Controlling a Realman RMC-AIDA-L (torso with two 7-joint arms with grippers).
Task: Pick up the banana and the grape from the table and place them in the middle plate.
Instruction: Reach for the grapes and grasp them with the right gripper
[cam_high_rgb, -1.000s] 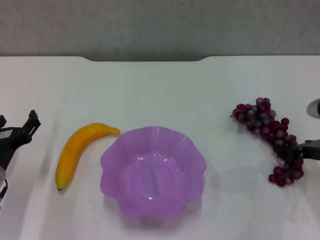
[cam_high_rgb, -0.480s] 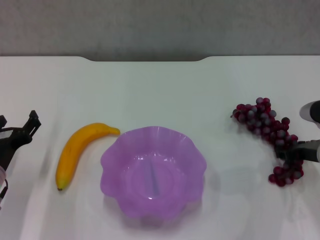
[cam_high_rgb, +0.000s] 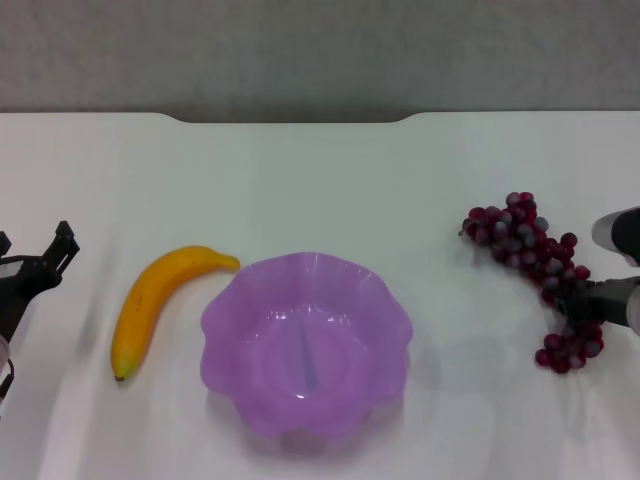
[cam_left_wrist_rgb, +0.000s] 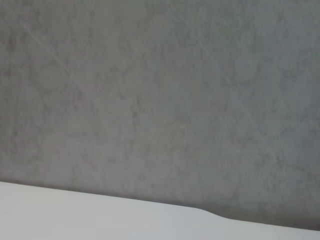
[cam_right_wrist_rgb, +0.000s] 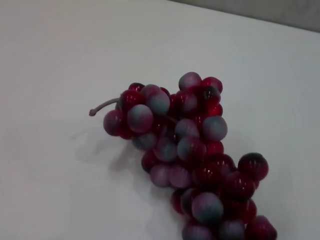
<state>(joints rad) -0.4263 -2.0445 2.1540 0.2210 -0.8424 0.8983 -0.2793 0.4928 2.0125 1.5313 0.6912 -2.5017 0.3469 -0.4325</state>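
The grape, a long dark red-purple bunch, lies at the right of the white table. My right gripper comes in from the right edge and is closing on the bunch's near part. The right wrist view shows the bunch close up with its stem end on the table; no fingers show there. The banana lies left of the purple scalloped middle plate, its tip almost at the rim. The plate holds nothing. My left gripper is open and empty at the left edge, apart from the banana.
The table's far edge has a notch, with a grey wall behind it. The left wrist view shows only that wall and a strip of table.
The grape bunch has shifted slightly left and toward the far edge with my right gripper on it. The left gripper, banana and plate have not moved.
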